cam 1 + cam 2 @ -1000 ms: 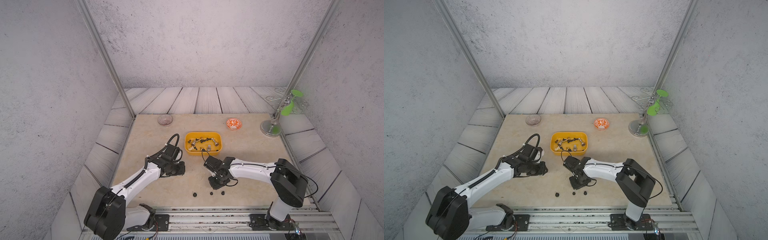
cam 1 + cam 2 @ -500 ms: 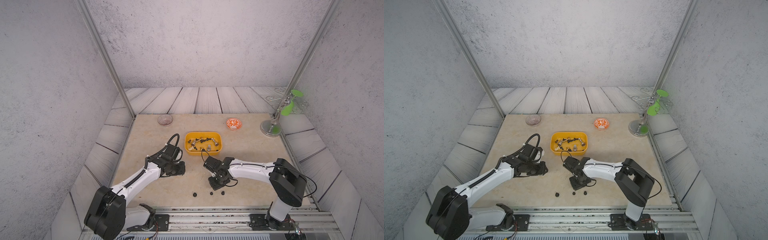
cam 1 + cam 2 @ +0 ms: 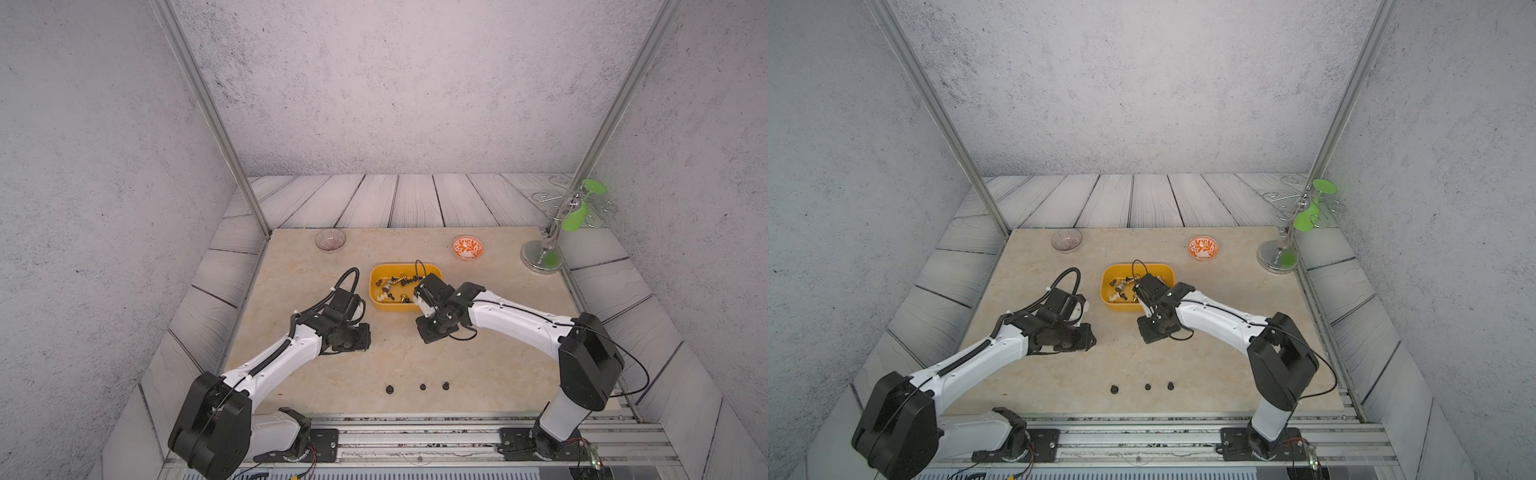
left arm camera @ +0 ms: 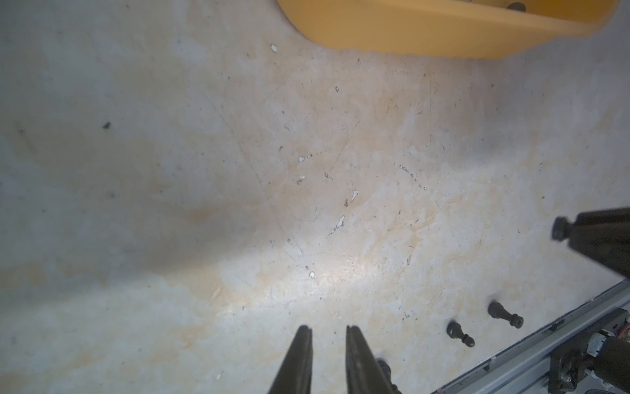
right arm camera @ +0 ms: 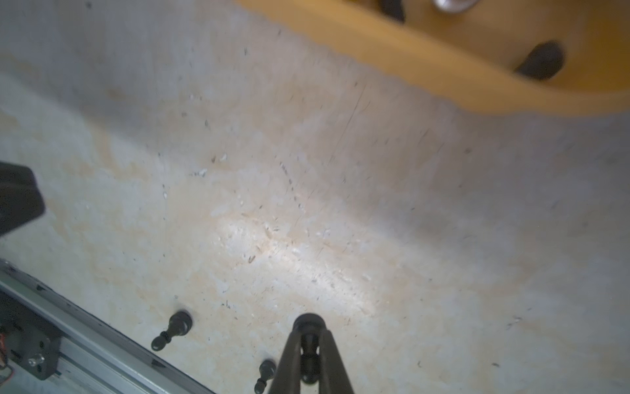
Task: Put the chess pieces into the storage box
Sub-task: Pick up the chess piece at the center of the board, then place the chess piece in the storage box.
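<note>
R end effector [image 5: 308,336] w/ pawn [image 5: 308,323] now nearer box [image 5: 375,44]; beige tabletop [image 5: 306,211]

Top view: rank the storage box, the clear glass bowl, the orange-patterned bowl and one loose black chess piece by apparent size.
1. storage box, clearly largest.
2. clear glass bowl and orange-patterned bowl: they look about alike, so not ranked.
3. loose black chess piece, smallest, though nearest the camera.
</note>
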Controlling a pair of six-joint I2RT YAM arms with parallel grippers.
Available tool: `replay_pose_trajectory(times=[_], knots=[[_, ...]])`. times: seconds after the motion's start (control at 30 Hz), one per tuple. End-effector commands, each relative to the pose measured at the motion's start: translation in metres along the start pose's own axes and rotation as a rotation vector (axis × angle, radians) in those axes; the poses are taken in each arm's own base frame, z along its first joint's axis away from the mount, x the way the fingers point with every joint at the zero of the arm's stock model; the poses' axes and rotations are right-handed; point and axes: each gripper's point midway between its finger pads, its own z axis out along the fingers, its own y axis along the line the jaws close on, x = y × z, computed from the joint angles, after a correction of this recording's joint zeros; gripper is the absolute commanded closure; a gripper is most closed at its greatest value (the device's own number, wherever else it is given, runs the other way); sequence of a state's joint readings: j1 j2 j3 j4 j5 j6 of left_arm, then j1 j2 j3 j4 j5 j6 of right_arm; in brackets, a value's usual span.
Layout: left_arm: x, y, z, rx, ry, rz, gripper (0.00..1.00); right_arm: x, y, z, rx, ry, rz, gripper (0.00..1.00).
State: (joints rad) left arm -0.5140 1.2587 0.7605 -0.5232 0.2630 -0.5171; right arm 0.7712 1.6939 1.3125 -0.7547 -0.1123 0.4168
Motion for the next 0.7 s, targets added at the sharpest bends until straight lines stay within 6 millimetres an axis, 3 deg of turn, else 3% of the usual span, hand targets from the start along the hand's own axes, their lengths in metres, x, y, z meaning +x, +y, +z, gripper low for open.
replay_pose_trajectory(times=[0.0,0.1,0.27,0.4,0.67], knots=[[-0.002,-0.005,-0.006,0.012,-0.013,0.009,0.78,-0.029,-0.008,-0.032,-0.031,-0.066,-0.029,0.89],[0.0,-0.006,-0.006,0.017,-0.011,0.009,0.78,-0.056,-0.024,-0.044,-0.03,-0.104,-0.017,0.89],[0.0,-0.008,-0.007,0.02,-0.011,0.012,0.78,-0.095,-0.048,-0.043,-0.026,-0.125,0.003,0.89],[0.0,-0.011,-0.01,0.03,-0.018,0.013,0.78,-0.117,-0.059,-0.027,-0.004,-0.101,-0.005,0.89],[0.005,-0.016,-0.01,0.033,-0.011,0.025,0.78,-0.138,-0.078,0.007,0.041,-0.038,-0.008,0.89]])
